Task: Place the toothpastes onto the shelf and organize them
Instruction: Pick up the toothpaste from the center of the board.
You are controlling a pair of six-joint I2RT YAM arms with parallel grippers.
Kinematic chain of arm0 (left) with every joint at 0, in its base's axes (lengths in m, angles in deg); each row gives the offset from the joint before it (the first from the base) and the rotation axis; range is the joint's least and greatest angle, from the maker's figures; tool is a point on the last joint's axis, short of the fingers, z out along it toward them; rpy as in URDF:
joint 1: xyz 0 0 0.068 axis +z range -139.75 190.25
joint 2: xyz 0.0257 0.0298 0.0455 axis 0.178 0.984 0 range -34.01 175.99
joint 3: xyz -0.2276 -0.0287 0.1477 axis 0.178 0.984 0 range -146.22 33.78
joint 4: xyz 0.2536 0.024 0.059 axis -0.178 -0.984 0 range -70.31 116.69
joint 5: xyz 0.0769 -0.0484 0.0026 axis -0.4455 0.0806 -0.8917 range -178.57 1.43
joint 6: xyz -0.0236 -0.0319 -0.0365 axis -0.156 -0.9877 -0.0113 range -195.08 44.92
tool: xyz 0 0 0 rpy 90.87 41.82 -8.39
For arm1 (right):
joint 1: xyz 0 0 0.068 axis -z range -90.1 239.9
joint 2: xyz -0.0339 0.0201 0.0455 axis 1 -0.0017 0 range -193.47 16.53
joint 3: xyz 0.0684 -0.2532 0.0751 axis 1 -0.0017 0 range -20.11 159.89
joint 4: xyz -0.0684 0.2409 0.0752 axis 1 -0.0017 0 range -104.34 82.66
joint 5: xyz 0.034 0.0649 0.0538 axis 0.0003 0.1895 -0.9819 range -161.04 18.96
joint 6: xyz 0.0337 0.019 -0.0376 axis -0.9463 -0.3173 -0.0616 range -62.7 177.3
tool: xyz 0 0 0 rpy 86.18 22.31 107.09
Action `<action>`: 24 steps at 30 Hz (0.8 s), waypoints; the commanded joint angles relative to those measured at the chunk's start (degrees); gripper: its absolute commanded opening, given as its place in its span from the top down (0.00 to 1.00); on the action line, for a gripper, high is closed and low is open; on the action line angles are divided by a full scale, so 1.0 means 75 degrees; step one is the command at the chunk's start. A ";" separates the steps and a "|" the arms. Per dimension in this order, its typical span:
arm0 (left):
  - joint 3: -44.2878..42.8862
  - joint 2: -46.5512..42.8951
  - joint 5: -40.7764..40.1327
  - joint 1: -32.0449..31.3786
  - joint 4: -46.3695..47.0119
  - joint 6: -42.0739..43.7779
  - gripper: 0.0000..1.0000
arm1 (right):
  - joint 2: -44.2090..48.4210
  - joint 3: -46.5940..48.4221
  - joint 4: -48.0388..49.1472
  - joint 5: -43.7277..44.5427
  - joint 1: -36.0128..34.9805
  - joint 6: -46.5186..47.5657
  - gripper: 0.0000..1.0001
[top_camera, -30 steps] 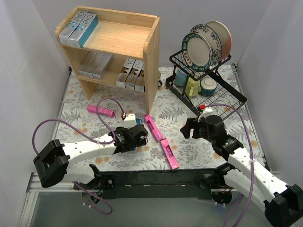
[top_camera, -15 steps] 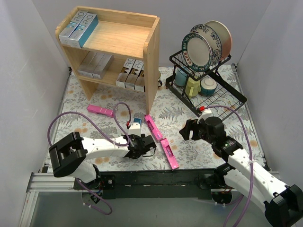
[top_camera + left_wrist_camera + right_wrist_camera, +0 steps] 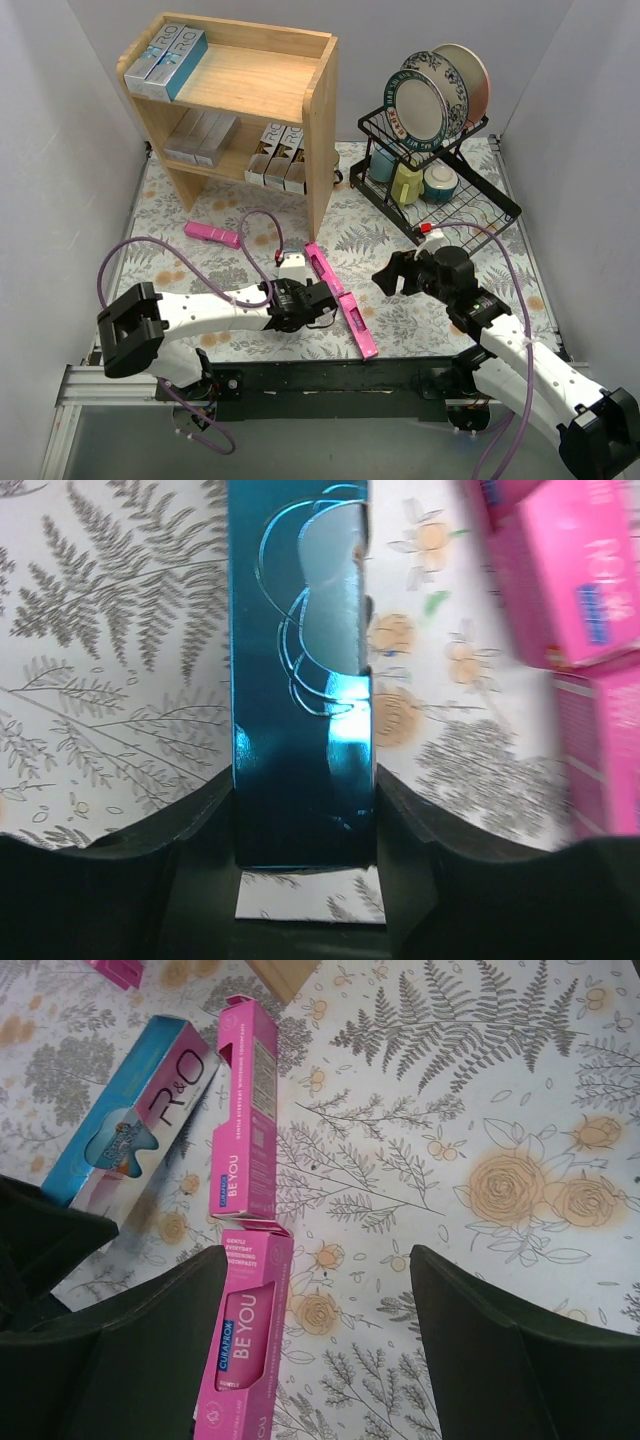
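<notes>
A teal-blue toothpaste carton (image 3: 300, 630) lies on the floral cloth, and my left gripper (image 3: 300, 800) is shut on its near end, both fingers (image 3: 200, 825) pressed against its sides. In the top view this gripper (image 3: 303, 300) sits left of two pink cartons (image 3: 322, 267) (image 3: 358, 326). My right gripper (image 3: 392, 276) hovers open; in its wrist view the nearer pink carton (image 3: 245, 1350) lies by the left finger, not gripped. A third pink carton (image 3: 212, 234) lies left. The wooden shelf (image 3: 322, 120) holds teal-silver cartons (image 3: 170, 60) on top and silver (image 3: 200, 135) and brown-gold ones (image 3: 280, 155) below.
A black wire dish rack (image 3: 455, 205) with plates (image 3: 430, 100) and cups (image 3: 407, 183) stands at the back right, beside the shelf. Purple cables (image 3: 130, 262) loop over the cloth by the left arm. Grey walls close in both sides.
My left gripper slid right along the cloth over the teal carton and its jaws closed onto it. The right gripper edged slightly left, still open.
</notes>
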 commanded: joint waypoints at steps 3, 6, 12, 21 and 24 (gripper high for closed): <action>-0.0578 -0.1322 0.0582 -0.0084 0.0794 0.0735 0.53 | -0.0307 -0.0017 0.1340 -0.1139 0.0020 -0.0459 0.15; -0.0438 -0.1814 0.1109 -0.0073 0.1498 0.0947 0.54 | -0.0424 -0.0040 0.2042 -0.1867 0.0184 -0.0845 0.13; -0.0344 -0.2319 0.1509 -0.0073 0.2192 0.1181 0.54 | -0.0647 -0.0286 0.3543 -0.3040 0.0770 -0.1888 0.12; -0.0063 -0.2985 0.1135 -0.0073 0.2484 0.1006 0.63 | -0.0554 -0.0357 0.3312 -0.3112 0.1134 -0.1843 0.13; 0.0008 -0.3279 0.0900 -0.0073 0.2707 0.1064 0.66 | -0.0390 -0.0287 0.2925 -0.2889 0.1181 -0.1597 0.13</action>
